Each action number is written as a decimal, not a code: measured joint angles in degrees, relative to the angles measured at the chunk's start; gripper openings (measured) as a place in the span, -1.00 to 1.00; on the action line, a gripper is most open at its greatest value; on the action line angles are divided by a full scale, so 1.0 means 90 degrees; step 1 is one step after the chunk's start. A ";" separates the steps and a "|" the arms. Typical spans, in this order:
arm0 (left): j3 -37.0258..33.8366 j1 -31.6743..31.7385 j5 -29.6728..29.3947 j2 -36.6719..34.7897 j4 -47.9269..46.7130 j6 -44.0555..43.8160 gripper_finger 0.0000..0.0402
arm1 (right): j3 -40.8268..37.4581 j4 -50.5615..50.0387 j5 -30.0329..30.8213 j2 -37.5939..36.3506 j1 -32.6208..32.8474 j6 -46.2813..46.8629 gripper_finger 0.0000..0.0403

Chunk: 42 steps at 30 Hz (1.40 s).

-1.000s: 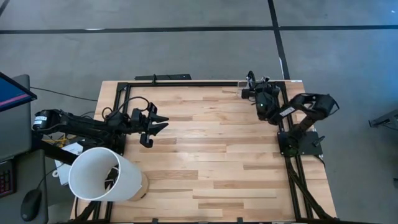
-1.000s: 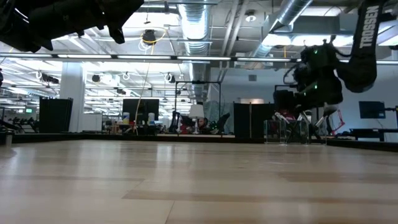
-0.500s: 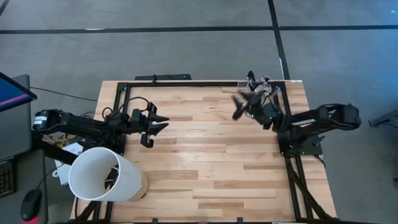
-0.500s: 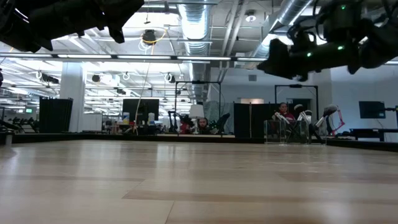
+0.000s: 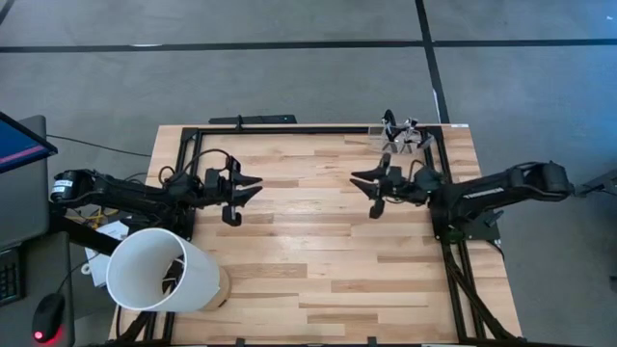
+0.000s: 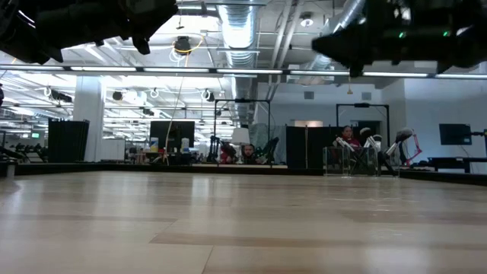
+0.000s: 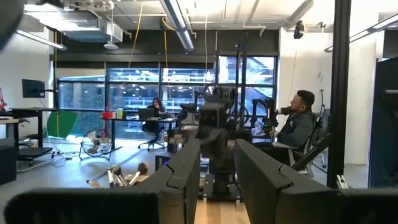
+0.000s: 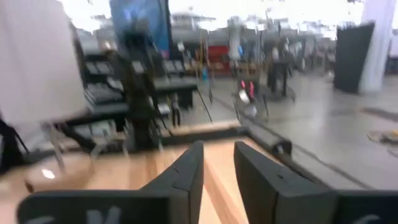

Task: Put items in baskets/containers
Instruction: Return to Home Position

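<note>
2 grippers, both partly open, empty: left gripper (image 5: 249,193), right gripper (image 5: 364,191). 1 clear holder (image 5: 403,141) sat near right gripper, on its far side, not touching. Brushes (image 5: 389,122) stood inside, count unreadable. 1 white tub (image 5: 159,270) sat near left gripper.

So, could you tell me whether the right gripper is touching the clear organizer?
Apart. The high view shows bare wood between the right gripper and the clear organizer at the far corner of the table.

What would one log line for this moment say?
left arm: above table, jaws open, empty | right arm: above table, jaws open, empty | brushes: in clear holder, corner beside right arm
</note>
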 joint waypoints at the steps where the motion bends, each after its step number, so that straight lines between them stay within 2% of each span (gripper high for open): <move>1: 0.0000 0.0000 -0.0004 0.0000 -0.0032 -0.0004 -0.52 | 0.0003 -0.0057 0.0002 -0.0184 0.0072 0.0000 -0.65; 5: 0.0000 0.0000 -0.0005 0.0000 -0.0166 -0.0021 -0.52 | 0.0003 -0.0874 0.0035 -0.0913 0.0272 -0.0048 -0.76; 9: 0.0000 0.0000 -0.0077 0.0000 -0.0197 -0.0118 -0.52 | 0.0003 -0.2300 0.1026 -0.1564 0.0273 0.0059 -0.90; 11: 0.0000 0.0002 -0.0077 0.0000 -0.0199 -0.0191 -0.52 | 0.0003 -0.2795 0.1262 -0.1788 0.0271 0.0146 -0.96; 18: 0.0000 0.0002 -0.0076 0.0000 -0.0210 -0.0194 -0.57 | 0.0003 -0.2763 0.0302 -0.2154 0.0522 -0.0209 -0.97; 26: 0.0000 0.0166 0.0080 -0.0002 -0.0621 -0.0172 -0.95 | -0.0358 -0.2997 0.0171 -0.2658 0.0529 -0.0465 -1.00; 31: -0.0005 0.0447 0.0407 -0.0002 -0.1087 -0.0307 -0.97 | -0.0708 -0.3246 0.0124 -0.3435 0.0402 -0.0376 -1.00; 36: -0.0005 0.0766 0.1188 -0.0114 -0.1254 -0.0510 -0.98 | -0.0967 -0.3968 0.0100 -0.4228 0.0245 -0.0283 -1.00; 42: -0.0243 0.1211 0.1318 -0.0921 -0.1921 -0.0544 -0.98 | -0.1253 -0.4452 -0.0148 -0.5175 0.0101 -0.0172 -1.00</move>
